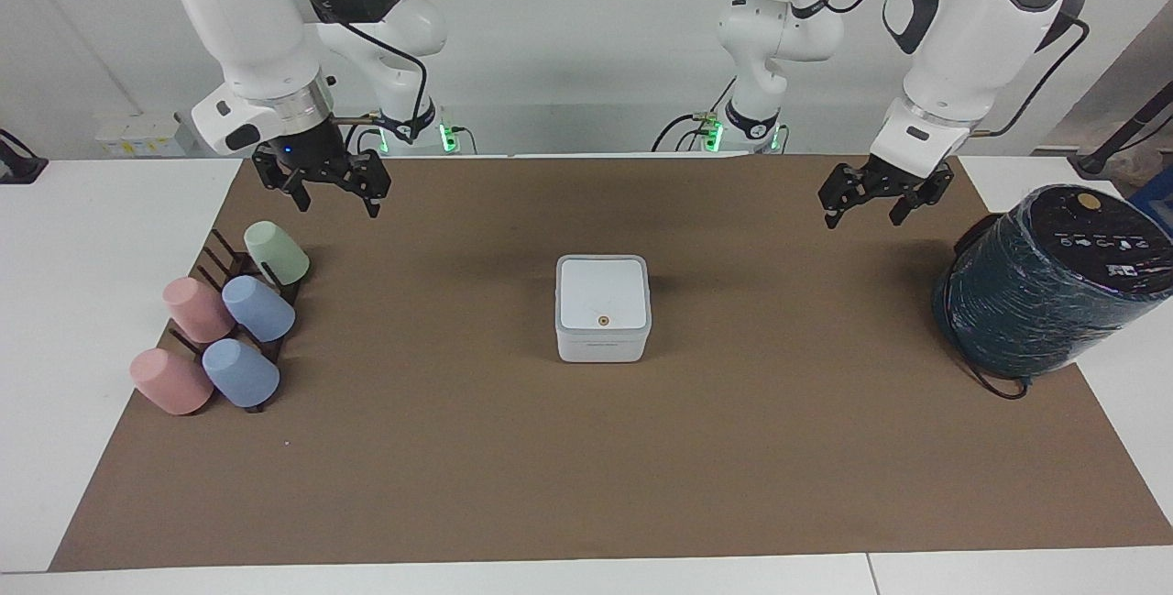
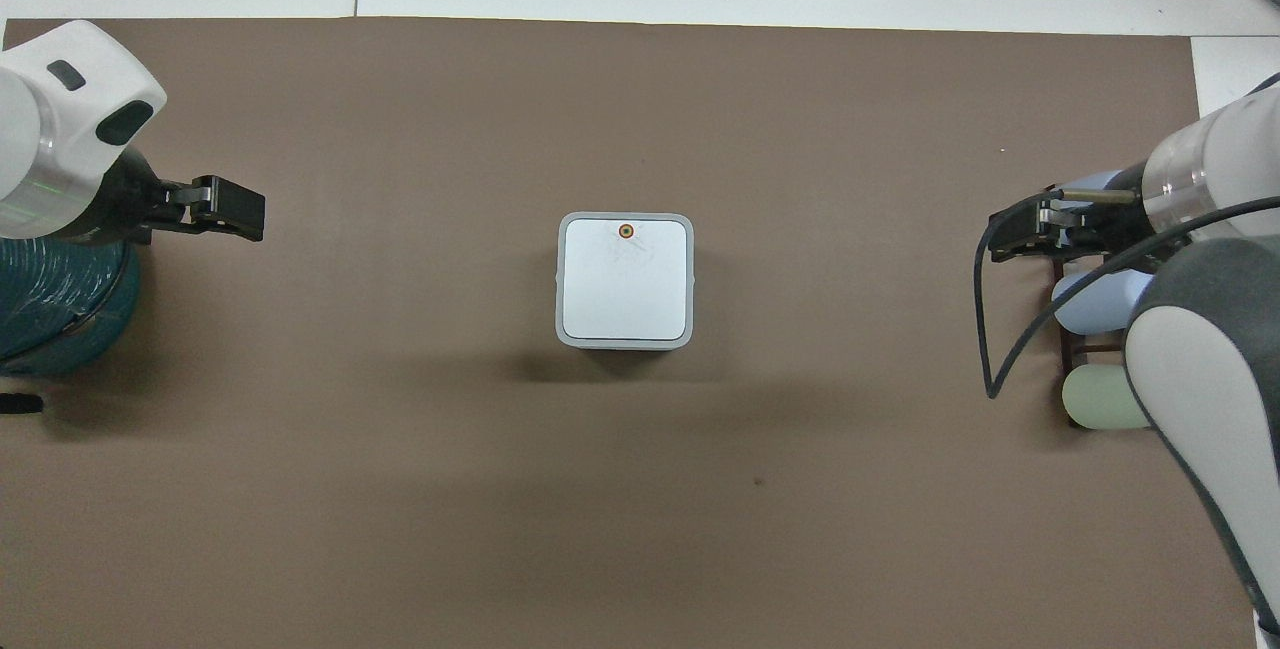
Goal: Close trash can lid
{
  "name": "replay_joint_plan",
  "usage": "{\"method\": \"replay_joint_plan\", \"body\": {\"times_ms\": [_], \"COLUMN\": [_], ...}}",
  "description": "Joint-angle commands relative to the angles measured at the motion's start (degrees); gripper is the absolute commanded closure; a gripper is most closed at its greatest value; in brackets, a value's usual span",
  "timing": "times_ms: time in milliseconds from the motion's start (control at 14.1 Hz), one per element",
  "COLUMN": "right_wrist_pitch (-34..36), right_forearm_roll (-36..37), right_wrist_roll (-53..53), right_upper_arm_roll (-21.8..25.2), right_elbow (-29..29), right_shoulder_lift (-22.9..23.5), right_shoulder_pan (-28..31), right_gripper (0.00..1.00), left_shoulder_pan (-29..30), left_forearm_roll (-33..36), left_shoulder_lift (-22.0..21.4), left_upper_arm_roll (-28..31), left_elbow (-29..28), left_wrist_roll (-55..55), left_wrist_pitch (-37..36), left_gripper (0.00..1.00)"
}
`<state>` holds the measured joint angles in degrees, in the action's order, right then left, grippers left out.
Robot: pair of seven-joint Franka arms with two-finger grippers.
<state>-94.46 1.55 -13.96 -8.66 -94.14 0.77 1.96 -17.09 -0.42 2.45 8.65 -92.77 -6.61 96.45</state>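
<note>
The trash can (image 1: 600, 347) is a small white square box in the middle of the brown mat. Its lid (image 1: 602, 292) lies flat and shut on top, with the orange dot face up at the edge farther from the robots. Both also show in the overhead view, the trash can (image 2: 562, 329) and the lid (image 2: 625, 279). My left gripper (image 1: 863, 217) hangs open and empty over the mat, between the trash can and the dark cylinder, touching nothing; it also shows in the overhead view (image 2: 255, 217). My right gripper (image 1: 337, 205) waits open and empty over the cup rack's end (image 2: 998, 241).
A large dark wrapped cylinder (image 1: 1045, 283) stands at the left arm's end of the table (image 2: 50, 309). A dark rack with several pastel cups (image 1: 224, 320) lies at the right arm's end (image 2: 1095, 339). A brown mat (image 1: 586, 467) covers the table.
</note>
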Motion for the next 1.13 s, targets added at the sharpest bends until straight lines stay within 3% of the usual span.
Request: {"method": "replay_joint_plan", "body": {"times_ms": [0,425,1062], "right_wrist_pitch": [-0.4,-0.4,-0.4], "right_forearm_roll": [-0.2,-0.2,-0.2], "right_wrist_roll": [-0.4,-0.4,-0.4], "right_upper_arm_roll": [-0.7,-0.7,-0.7], "right_elbow": [-1.0,-1.0,-1.0], "right_shoulder_lift": [-0.9,-0.9,-0.9], "right_shoulder_pan": [0.9,0.9,0.9], "right_gripper": [0.0,0.0,0.0], "left_shoulder_pan": [-0.1,3.1,3.3], "left_forearm_roll": [1.5,1.5,1.5], "left_shoulder_lift": [-1.1,-1.4,-2.1], "left_upper_arm_roll": [0.0,0.1,-0.1], "left_elbow": [-0.6,-0.7,-1.5], "left_wrist_roll": [0.6,1.4,0.6], "left_wrist_pitch": [0.5,-0.2,-0.1], "left_gripper": [0.0,0.0,0.0]}}
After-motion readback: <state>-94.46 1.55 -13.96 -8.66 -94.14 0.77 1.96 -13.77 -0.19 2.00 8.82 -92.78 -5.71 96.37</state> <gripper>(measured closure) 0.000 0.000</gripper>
